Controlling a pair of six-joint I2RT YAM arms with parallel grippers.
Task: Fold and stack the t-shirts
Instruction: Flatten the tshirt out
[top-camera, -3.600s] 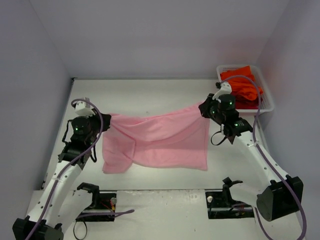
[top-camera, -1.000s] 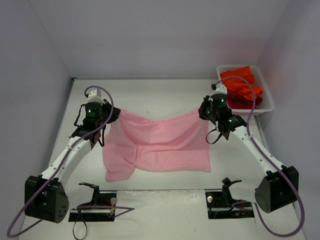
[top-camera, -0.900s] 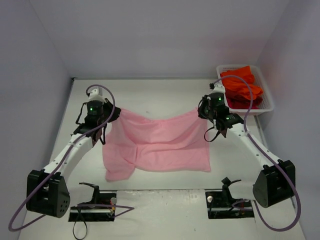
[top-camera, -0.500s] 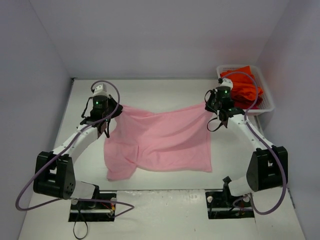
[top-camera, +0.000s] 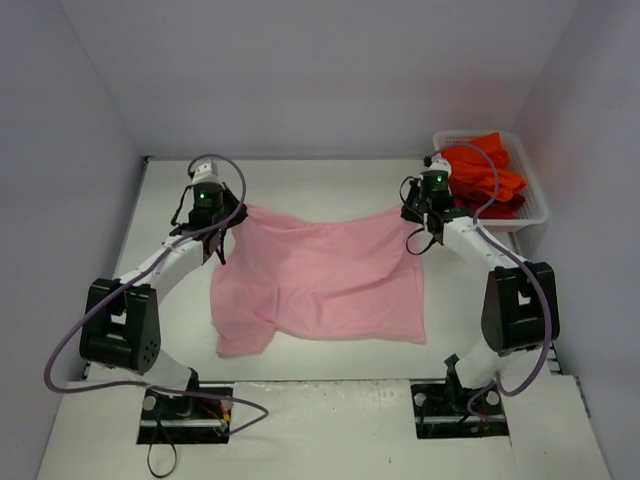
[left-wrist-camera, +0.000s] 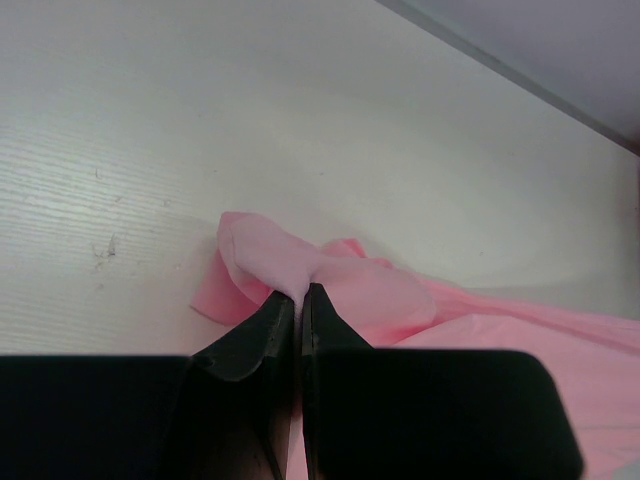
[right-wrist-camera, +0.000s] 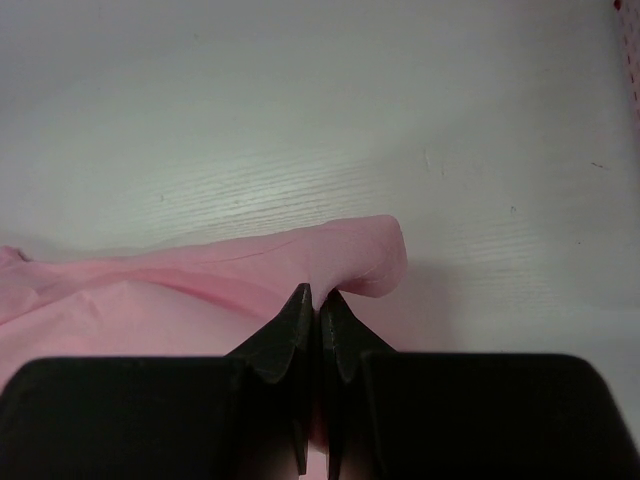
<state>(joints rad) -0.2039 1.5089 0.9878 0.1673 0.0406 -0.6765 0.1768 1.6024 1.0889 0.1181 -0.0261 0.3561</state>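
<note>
A light pink t-shirt (top-camera: 320, 275) lies spread across the middle of the table, its far edge lifted and stretched between both arms. My left gripper (top-camera: 232, 212) is shut on the shirt's far left corner (left-wrist-camera: 265, 262); the pinch shows at my left gripper (left-wrist-camera: 297, 292). My right gripper (top-camera: 410, 213) is shut on the far right corner (right-wrist-camera: 360, 255), the pinch showing at my right gripper (right-wrist-camera: 318, 294). The near hem rests on the table, with a sleeve bunched at the near left (top-camera: 240, 335). Bright orange-red t-shirts (top-camera: 484, 175) are piled in the basket.
A white mesh basket (top-camera: 532, 205) stands at the far right corner against the wall. Walls close in the table at the back and both sides. Two black mounts (top-camera: 185, 400) sit by the near edge.
Both grippers have carried the shirt's far corners further away toward the back wall, stretching the cloth flatter. The arms have extended; the near hem has slid slightly nearer.
</note>
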